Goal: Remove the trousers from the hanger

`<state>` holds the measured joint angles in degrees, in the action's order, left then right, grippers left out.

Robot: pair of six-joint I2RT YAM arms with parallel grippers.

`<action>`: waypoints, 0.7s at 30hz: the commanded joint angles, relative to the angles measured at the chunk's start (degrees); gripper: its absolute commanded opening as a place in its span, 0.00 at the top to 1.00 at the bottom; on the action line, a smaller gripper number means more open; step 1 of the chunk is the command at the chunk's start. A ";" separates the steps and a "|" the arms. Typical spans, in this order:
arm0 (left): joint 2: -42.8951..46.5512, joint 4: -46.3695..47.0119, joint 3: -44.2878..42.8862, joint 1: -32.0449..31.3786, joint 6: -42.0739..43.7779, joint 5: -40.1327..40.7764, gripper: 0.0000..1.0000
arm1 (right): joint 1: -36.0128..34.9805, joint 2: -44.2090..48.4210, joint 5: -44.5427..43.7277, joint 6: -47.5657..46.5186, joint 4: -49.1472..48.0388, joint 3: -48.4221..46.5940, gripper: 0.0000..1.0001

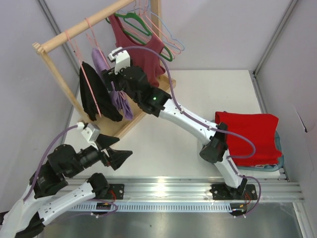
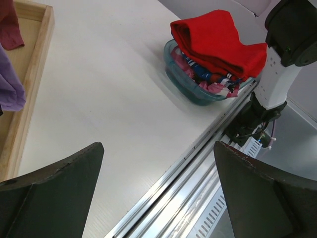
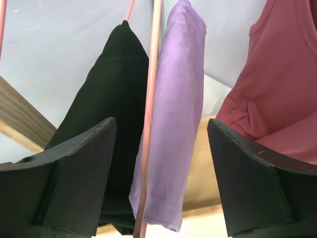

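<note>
The lilac trousers hang folded over a thin pale pink hanger on the wooden rack, between a black garment and a maroon top. My right gripper is open right at the trousers. In the right wrist view its jaws stand either side of the hanging trousers and the hanger's pink rod, touching neither. My left gripper is open and empty, high over the table in front of the rack; it shows in its own view too.
The rack's wooden base lies to the left. A green hanger and a light blue one hang behind the maroon top. A teal basin of clothes topped by a red cloth stands at the right.
</note>
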<state>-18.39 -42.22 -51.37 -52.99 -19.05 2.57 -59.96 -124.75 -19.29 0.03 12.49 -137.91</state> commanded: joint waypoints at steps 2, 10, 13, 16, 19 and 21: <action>1.25 0.29 1.27 -0.18 -0.90 -0.37 0.00 | -0.15 -1.81 -0.76 -1.79 -1.68 -5.79 0.27; 0.64 1.52 1.98 -0.18 -0.29 -0.46 0.00 | 0.11 -3.66 0.13 -1.61 1.57 -7.29 0.53; 0.03 1.52 1.72 -0.18 -0.02 -0.46 0.00 | 0.46 -3.83 -0.05 -1.35 1.57 -7.29 0.63; -0.24 1.52 1.54 -0.18 0.33 -0.11 0.00 | 0.46 -3.84 -0.05 -1.18 1.66 -7.03 0.65; -0.42 1.52 1.45 -0.18 0.42 0.33 0.01 | 0.46 -3.75 -1.01 -1.09 1.83 -6.76 0.65; -0.59 1.61 1.45 -0.18 0.42 0.42 0.00 | 0.37 -3.57 -1.80 -0.65 1.83 -6.50 0.66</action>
<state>-18.04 -42.06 -49.80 -52.99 -19.40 2.79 -59.77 -127.92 -18.85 -1.06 13.87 -142.85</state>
